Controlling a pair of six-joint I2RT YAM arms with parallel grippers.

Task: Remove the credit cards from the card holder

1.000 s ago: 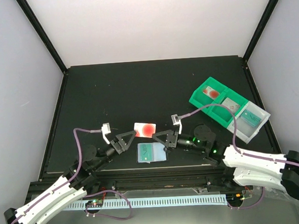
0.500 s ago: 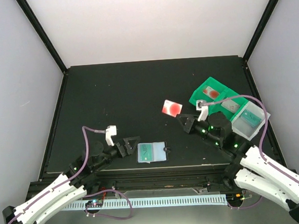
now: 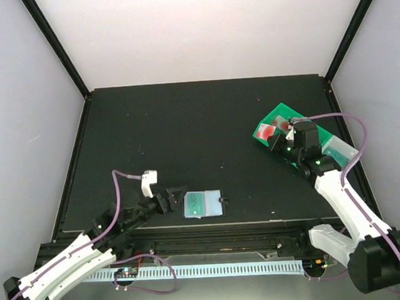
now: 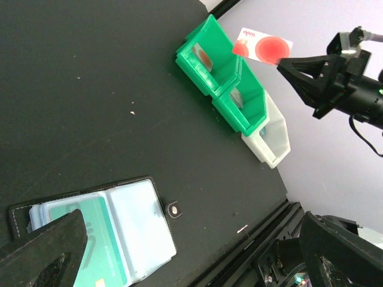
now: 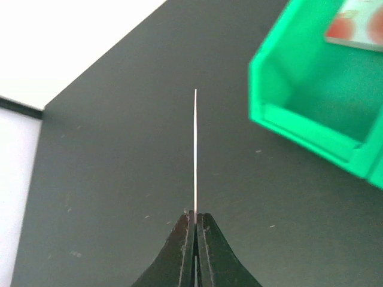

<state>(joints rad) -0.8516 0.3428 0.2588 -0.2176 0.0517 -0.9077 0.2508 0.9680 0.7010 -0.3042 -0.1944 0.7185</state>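
White card (image 4: 262, 46) moved beside green tray (image 4: 239, 118), pinched in right jaws; left jaws wide.

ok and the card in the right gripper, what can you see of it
The white card is a thin, flat plastic rectangle with a big red disc, a smaller red mark and red lettering. The right gripper is shut on one edge; its wrist view shows it edge-on as a hairline. It is held in the air by the green tray, touching only the fingers.
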